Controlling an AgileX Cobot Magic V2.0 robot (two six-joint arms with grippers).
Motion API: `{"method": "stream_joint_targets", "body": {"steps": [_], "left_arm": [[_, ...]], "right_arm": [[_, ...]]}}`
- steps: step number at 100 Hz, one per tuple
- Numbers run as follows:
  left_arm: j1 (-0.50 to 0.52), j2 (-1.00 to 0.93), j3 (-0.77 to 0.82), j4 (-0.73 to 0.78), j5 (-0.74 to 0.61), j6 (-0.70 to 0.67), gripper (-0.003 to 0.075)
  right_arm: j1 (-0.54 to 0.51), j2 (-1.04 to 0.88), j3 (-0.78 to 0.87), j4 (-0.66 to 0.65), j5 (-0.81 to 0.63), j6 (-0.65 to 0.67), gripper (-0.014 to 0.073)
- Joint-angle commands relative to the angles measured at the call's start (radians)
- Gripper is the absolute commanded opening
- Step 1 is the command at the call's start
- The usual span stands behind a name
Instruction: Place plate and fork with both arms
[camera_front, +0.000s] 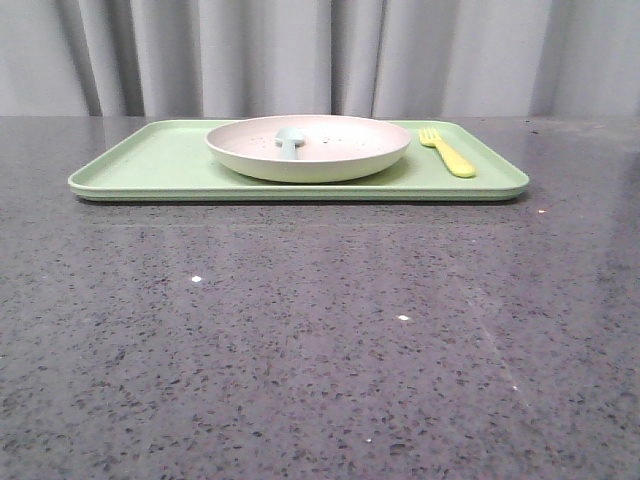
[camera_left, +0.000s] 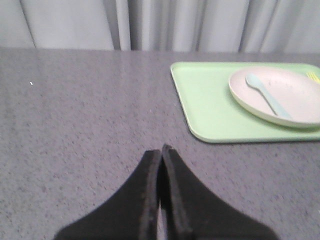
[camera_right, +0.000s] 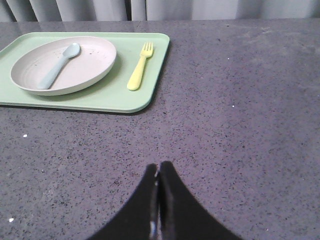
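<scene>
Both grippers, left & right, were pinched closed w/ nothing held; fork lay lengthwise on tray beside plate, nearer the right arm.

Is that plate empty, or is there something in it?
Not empty. A pale blue spoon lies inside the plate. The yellow fork is outside it, on the green tray.
</scene>
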Motion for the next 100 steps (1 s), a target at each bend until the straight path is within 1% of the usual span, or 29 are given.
{"method": "stream_joint_targets", "body": {"steps": [1,10,19,40,59,68,73,100], "left_arm": [[0.044,-0.013,0.021,-0.005,-0.209,-0.01,-0.002],[0.092,-0.043,0.103,-0.005,-0.329,-0.01,-0.002],[0.109,-0.076,0.19,-0.01,-0.407,-0.01,-0.002],[0.109,-0.166,0.367,-0.01,-0.513,0.004,-0.002],[0.109,-0.249,0.474,-0.01,-0.541,0.004,-0.002],[0.109,-0.246,0.506,-0.01,-0.567,0.004,-0.002],[0.109,-0.246,0.507,-0.01,-0.541,0.004,-0.002],[0.109,-0.246,0.507,-0.01,-0.537,0.004,-0.002]], "right_arm": [[-0.002,0.008,-0.026,-0.023,-0.073,-0.003,-0.0067],[-0.002,0.008,-0.026,-0.023,-0.073,-0.003,-0.0067],[-0.002,0.008,-0.026,-0.023,-0.073,-0.003,-0.0067],[-0.002,0.008,-0.026,-0.023,-0.073,-0.003,-0.0067],[-0.002,0.008,-0.026,-0.023,-0.073,-0.003,-0.0067],[-0.002,0.008,-0.026,-0.023,-0.073,-0.003,-0.0067],[-0.002,0.01,-0.026,-0.023,-0.074,-0.003,-0.0067],[-0.002,0.01,-0.026,-0.023,-0.074,-0.003,-0.0067]]}}
